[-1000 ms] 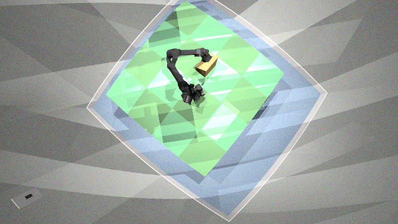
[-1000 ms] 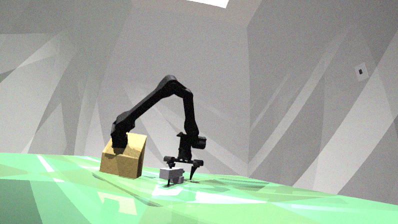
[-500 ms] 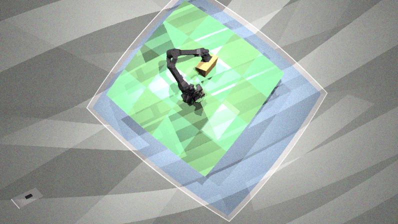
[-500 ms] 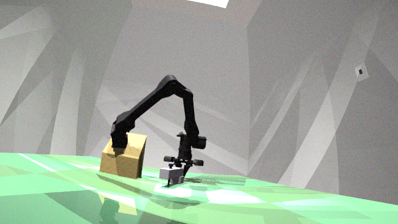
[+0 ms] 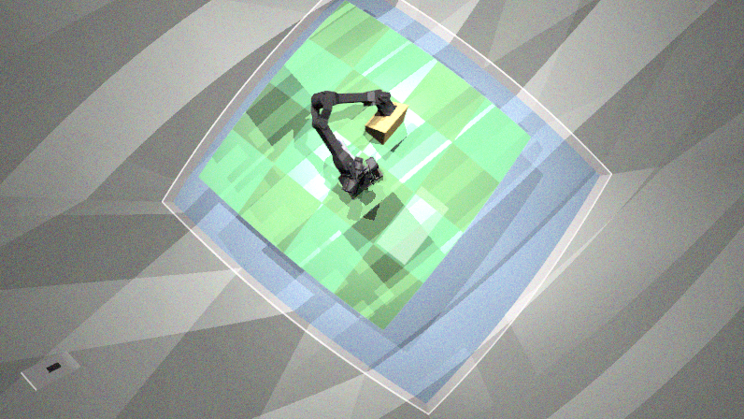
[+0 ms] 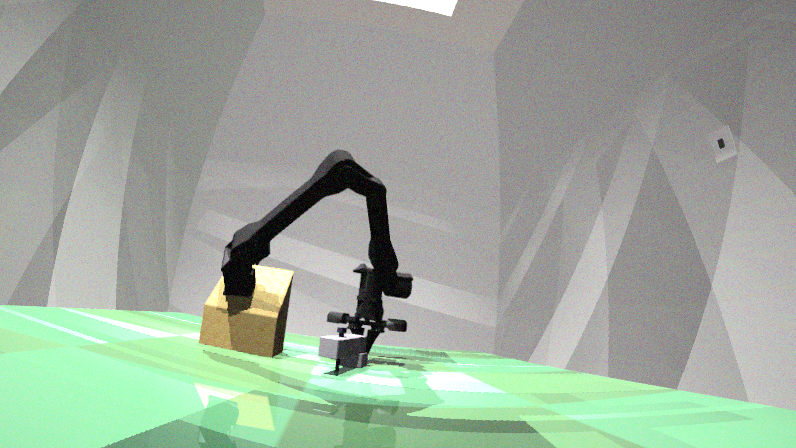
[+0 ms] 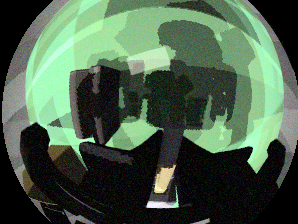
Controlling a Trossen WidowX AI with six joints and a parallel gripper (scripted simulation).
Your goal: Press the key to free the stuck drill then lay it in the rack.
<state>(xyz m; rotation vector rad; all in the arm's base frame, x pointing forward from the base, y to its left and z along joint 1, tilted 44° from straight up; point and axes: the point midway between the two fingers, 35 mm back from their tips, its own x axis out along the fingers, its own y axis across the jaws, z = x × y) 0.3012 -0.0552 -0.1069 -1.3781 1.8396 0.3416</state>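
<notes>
The gripper (image 5: 372, 177) (image 6: 354, 347) (image 7: 165, 133) points down and pinches something I can't make out, and a little gray block (image 6: 342, 348) is right by its fingers

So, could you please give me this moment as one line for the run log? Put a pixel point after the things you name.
gripper (image 5: 372, 177) (image 6: 368, 346) (image 7: 165, 133): shut, pointing down | held: dark rod (image 7: 171, 145), drill or key unclear | wooden block (image 5: 387, 122) (image 6: 253, 332) (image 7: 64, 162): off to one side

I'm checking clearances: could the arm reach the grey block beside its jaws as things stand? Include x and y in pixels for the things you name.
Probably yes: in the exterior view the gripper (image 6: 364, 349) stands right beside the grey block (image 6: 339, 348), though its jaws are shut on something.
</notes>
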